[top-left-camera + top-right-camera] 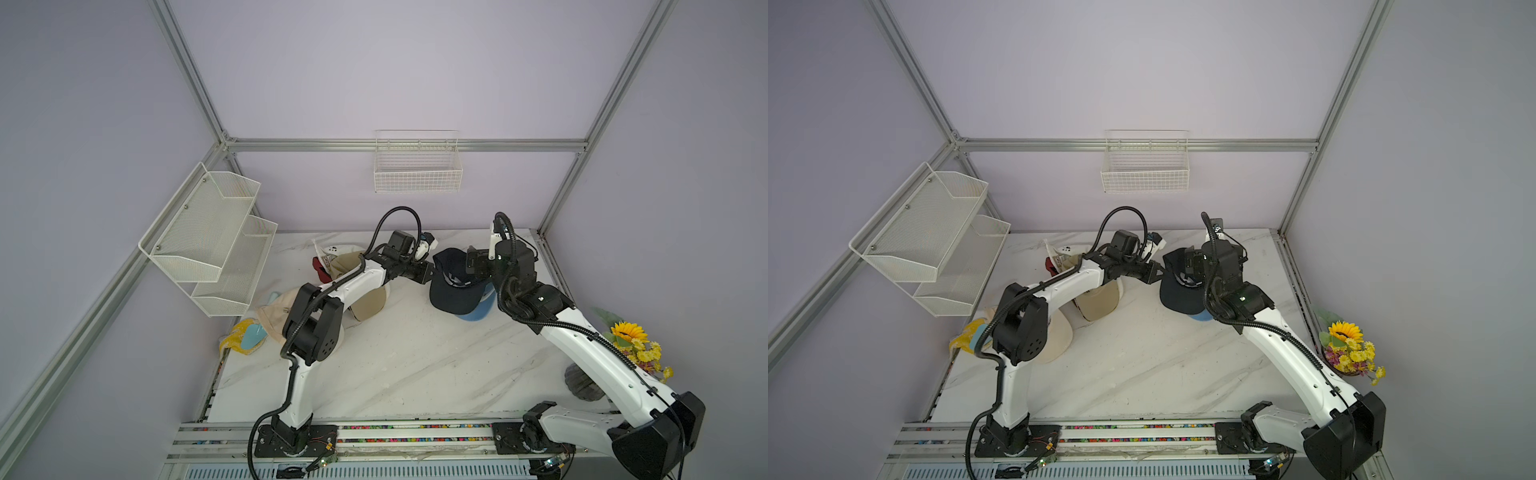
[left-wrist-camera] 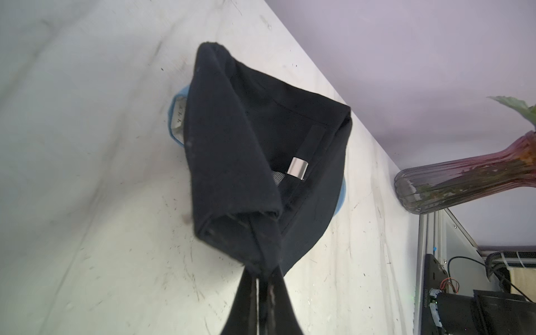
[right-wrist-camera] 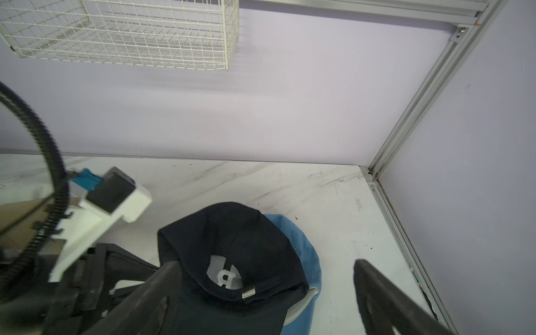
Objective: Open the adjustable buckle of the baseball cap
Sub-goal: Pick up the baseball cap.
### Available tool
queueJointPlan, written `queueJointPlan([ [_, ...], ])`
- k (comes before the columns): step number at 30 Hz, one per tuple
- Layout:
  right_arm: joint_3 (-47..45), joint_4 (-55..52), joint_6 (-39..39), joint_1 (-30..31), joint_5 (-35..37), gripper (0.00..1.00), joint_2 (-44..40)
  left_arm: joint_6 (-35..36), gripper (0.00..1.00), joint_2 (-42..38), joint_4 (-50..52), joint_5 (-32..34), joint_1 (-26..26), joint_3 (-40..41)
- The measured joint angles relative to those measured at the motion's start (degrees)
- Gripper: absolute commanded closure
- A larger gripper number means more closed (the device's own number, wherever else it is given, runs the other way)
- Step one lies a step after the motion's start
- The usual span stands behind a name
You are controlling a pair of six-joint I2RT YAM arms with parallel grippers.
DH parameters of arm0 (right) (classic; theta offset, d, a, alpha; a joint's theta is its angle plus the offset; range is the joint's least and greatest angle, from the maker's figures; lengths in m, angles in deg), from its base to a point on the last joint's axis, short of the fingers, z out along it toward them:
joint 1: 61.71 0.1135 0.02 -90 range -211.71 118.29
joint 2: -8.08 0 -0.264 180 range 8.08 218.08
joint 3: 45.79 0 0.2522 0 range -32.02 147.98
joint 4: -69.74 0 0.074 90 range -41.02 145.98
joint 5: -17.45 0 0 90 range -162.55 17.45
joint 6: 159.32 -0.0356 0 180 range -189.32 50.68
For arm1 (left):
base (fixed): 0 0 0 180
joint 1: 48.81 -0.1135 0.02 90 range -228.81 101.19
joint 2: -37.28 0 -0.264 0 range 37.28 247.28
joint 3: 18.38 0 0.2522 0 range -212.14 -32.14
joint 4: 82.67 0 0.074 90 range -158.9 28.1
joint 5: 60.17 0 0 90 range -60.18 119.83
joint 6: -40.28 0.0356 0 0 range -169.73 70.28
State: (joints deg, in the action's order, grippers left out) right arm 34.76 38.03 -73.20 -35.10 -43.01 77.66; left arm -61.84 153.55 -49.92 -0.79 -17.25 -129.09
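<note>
A dark navy baseball cap lies at the back right of the marble table, in both top views, on top of a light blue cap. Its silver buckle sits on the rear strap and also shows in the right wrist view, where the buckle is below a pale logo. My left gripper is shut on the cap's fabric edge, at the cap's left side. My right gripper hangs open over the cap, its fingers still well above the strap.
Tan and cream caps pile up under the left arm. A vase of sunflowers stands at the table's right edge. A wire basket hangs on the back wall and a mesh shelf on the left wall.
</note>
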Motion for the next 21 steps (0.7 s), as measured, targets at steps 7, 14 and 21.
queueJointPlan([
  [7, -0.1, 0.4, 2.3, 0.0, -0.7, 0.03, 2.7, 3.1, 1.00, -13.0, 4.5, 3.3, -2.6, 5.8],
  [14, -0.1, 0.3, 9.0, 0.3, -5.1, 0.03, 5.3, 6.0, 1.00, -21.5, 13.6, 5.0, -5.7, 13.6],
  [21, 1.2, -0.2, 16.6, 8.6, -9.9, 0.03, 11.4, 7.3, 1.00, -25.0, 19.8, 5.9, -6.7, 14.4],
])
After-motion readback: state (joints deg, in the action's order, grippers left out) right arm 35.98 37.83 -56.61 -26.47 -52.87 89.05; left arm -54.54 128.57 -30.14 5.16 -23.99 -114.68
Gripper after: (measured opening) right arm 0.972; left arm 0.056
